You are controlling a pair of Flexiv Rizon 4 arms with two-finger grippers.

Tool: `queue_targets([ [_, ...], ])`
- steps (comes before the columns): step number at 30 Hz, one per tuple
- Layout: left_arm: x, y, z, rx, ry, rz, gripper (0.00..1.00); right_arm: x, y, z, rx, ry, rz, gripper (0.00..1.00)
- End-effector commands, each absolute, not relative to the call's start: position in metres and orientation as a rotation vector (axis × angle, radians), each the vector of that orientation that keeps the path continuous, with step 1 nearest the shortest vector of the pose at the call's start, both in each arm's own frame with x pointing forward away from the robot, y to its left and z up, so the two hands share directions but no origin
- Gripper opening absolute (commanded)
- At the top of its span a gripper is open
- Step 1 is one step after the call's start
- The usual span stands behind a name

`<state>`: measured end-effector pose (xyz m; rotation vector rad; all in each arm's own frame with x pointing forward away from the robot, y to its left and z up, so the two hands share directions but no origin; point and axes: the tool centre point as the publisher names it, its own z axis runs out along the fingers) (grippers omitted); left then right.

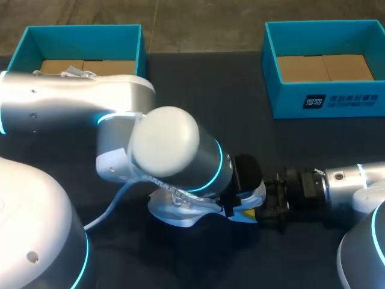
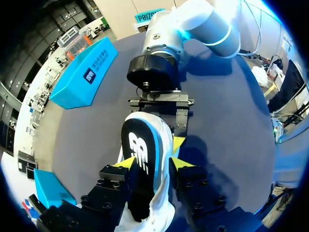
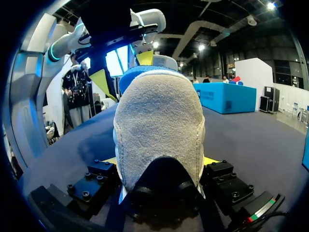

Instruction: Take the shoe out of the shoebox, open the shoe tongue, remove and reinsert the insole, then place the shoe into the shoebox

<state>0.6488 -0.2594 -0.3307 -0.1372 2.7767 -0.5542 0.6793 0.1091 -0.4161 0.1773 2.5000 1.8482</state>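
Jaws on both arms are clenched on the shoe (image 2: pixel 145 159), one set at each end. The left jaws press their yellow tips (image 2: pixel 124 163) against its two sides. From that wrist the shoe shows a black face with a white logo and a blue-and-white edge. The right jaws meet it from the opposite end, and their yellow tips (image 3: pixel 211 160) peek out on either side. Toward them the shoe turns a grey, fuzzy surface with a dark patch at the near end.

From above, the shoe shows only as a white and pale-blue sliver (image 1: pixel 180 214) under the wrist of the left arm (image 1: pixel 168 150), which covers most of it. Whether it rests on the counter (image 1: pixel 240 120) or hangs just over it cannot be told. The right arm (image 1: pixel 346 177) runs in level from the shoe's right.

Well beyond the shoe and to its left stands an open blue shoebox (image 1: pixel 90 42) with a brown floor. Something white (image 1: pixel 77 73) lies inside, half hidden by the left arm. A second blue shoebox (image 1: pixel 283 96), also open, stands well beyond the shoe to its right.
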Motion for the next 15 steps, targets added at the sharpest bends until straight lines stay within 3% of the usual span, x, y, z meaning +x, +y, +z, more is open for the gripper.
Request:
queue_targets([
  [1,0.6493,-0.2661,-0.3359,-0.156,2.766,-0.520,0.44,0.6787,0.1097,-0.4167,0.180,2.502,1.844,0.00],
  [15,0.6575,-0.2654,-0.3419,-0.197,2.761,-0.503,0.36,0.6787,0.1097,-0.4167,0.180,2.502,1.844,0.00],
])
